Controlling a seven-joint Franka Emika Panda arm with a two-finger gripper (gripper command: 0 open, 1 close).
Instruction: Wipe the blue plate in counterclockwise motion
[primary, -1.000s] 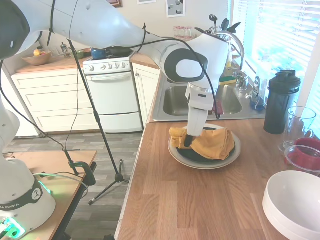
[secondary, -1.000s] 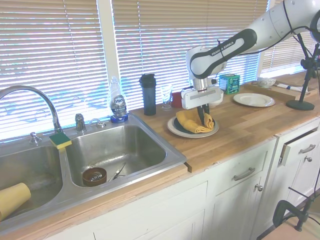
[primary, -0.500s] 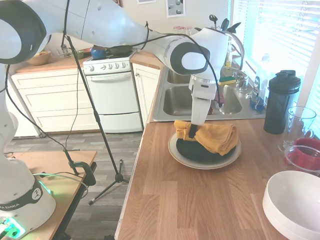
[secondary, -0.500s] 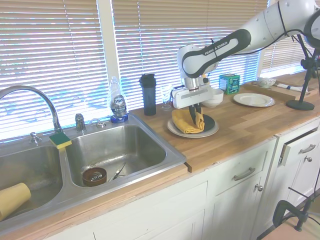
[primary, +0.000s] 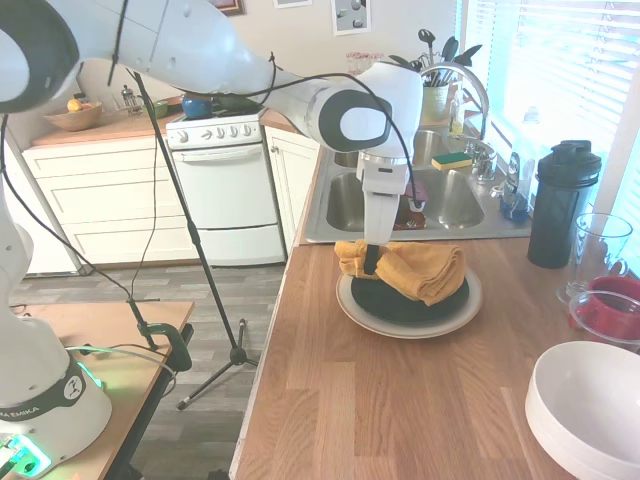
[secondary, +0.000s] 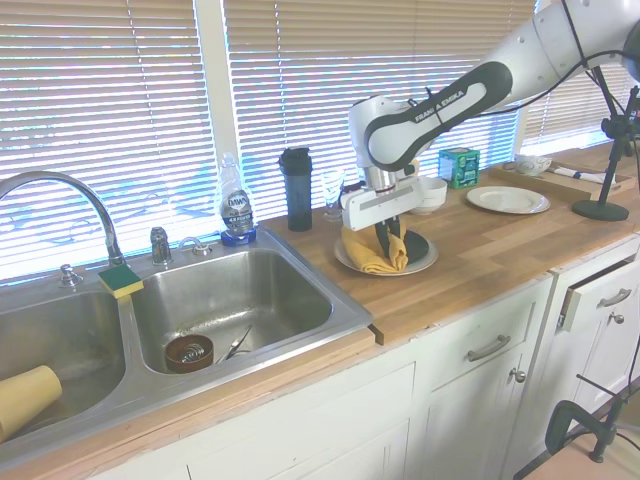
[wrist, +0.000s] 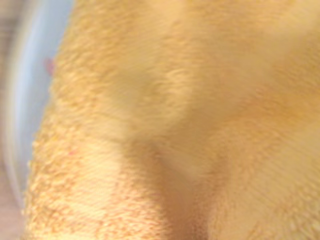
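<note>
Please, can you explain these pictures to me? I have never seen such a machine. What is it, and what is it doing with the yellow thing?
It is a white robot arm in a kitchen. Two cameras watch it from different sides; a third, on its wrist, sees only the yellow cloth up close. Its claw presses the cloth onto a dark blue plate, which sits on a larger cream plate on the wooden counter, beside the sink. A black bottle and a white bowl stand nearby.

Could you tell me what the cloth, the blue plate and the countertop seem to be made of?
Cloth: terry fabric, mustard yellow; the wrist view shows a looped, fuzzy pile. Blue plate: probably glazed ceramic, dark and glossy, though the look leaves it open. Countertop: wood, butcher-block style, with visible plank seams and grain.
</note>
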